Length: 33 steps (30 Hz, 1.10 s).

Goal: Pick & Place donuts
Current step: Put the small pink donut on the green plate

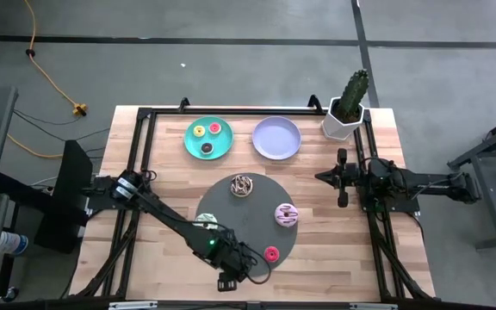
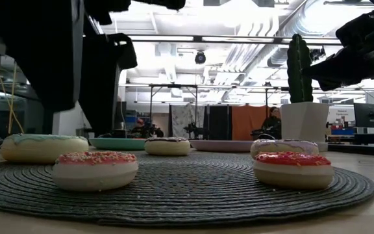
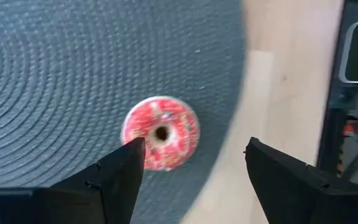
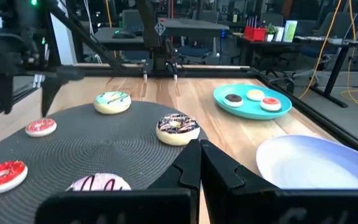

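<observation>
A dark grey disc [image 1: 257, 232] carries several donuts: a chocolate-sprinkled one [image 1: 243, 184], a pink-striped one [image 1: 286, 215], a green-iced one [image 1: 207, 222] partly under my left arm, and two small red ones [image 4: 41, 127] [image 1: 271, 254]. Three little donuts lie on the teal plate [image 1: 188, 142]; the lilac plate [image 1: 275, 138] is bare. My left gripper [image 3: 192, 149] hangs open, pointing down over the red donut [image 3: 160, 132] at the disc's near edge, clear of it. My right gripper [image 1: 343, 178] rests shut at the table's right side.
A cactus in a white pot [image 1: 347, 108] stands at the far right corner. A black frame [image 1: 145, 116] runs around the wooden table top. Bare wood [image 1: 334, 258] lies to the right of the disc near the front edge.
</observation>
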{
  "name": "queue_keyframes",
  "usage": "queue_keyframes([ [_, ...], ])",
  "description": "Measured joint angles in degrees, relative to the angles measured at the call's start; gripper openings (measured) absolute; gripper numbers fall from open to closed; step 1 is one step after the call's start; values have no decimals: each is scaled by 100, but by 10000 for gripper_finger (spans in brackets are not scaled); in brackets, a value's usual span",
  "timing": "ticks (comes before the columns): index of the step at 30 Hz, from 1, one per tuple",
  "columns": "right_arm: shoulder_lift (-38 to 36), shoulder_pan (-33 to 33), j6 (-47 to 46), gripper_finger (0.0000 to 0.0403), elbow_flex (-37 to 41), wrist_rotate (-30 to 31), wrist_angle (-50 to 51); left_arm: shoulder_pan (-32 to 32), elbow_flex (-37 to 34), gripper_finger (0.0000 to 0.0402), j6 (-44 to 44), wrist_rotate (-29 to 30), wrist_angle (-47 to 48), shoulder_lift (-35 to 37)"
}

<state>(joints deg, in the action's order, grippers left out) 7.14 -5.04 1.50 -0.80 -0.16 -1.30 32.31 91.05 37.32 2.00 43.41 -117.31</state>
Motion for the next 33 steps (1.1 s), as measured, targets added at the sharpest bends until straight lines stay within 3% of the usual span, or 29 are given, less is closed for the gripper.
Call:
queue_keyframes([
  [12, 33, -1, 0, 0, 0, 0, -7, -4, 0, 272, -417, 570, 225, 4],
  [24, 35, 0, -1, 0, 0, 0, -11, -4, 0, 353, -690, 483, 159, 4],
  [33, 35, -2, -1, 0, 0, 0, -13, -2, -53, 360, -1584, 523, 42, -84],
])
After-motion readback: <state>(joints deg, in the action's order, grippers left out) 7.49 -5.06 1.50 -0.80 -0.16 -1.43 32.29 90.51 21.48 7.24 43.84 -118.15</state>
